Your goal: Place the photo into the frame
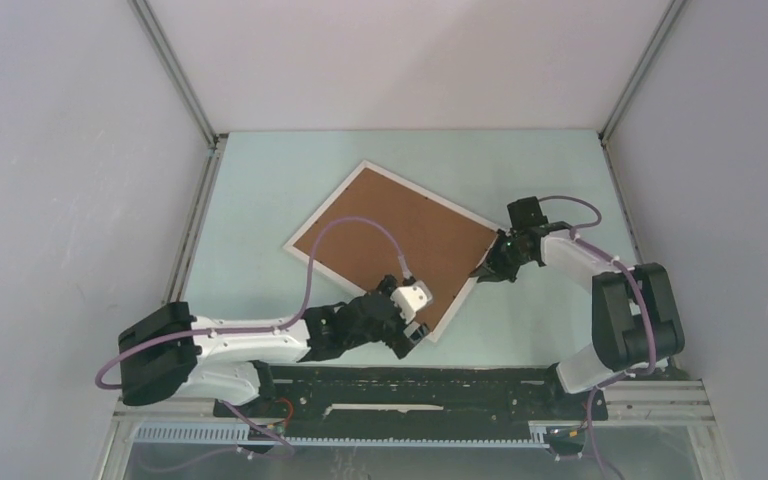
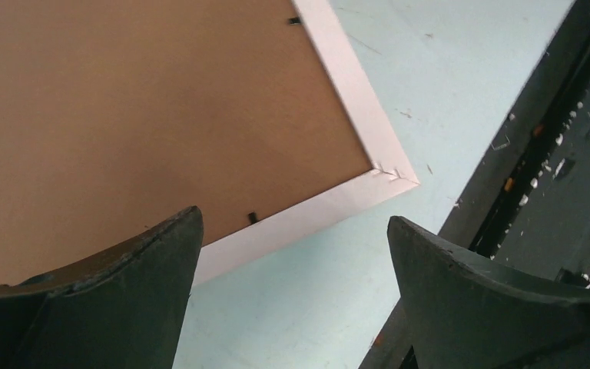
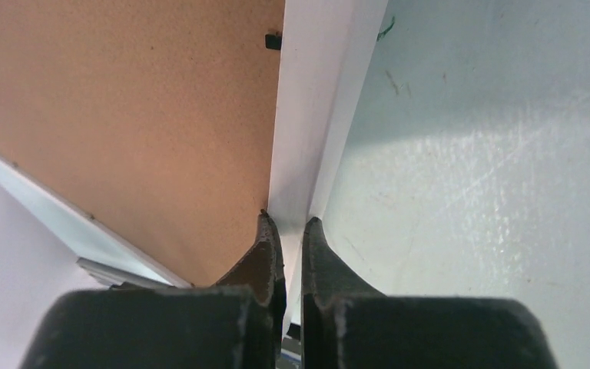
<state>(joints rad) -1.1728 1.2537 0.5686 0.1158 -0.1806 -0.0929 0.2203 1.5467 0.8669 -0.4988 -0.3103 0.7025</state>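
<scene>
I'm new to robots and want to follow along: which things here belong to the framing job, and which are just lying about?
In the job: the frame, face down; brown backing board in it; right end effector pinching the frame's edge; left end effector, open, nearby. The photo is not in view.
Just there: table; black base rail; purple cable.

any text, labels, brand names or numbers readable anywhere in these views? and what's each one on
No text can be read in any view.
frame: plain white rim, no print.
backing board: bare brown, no label or stamp.
black rail at the table's near edge: pale and orange specks, too small to tell whether any is lettering.
</scene>
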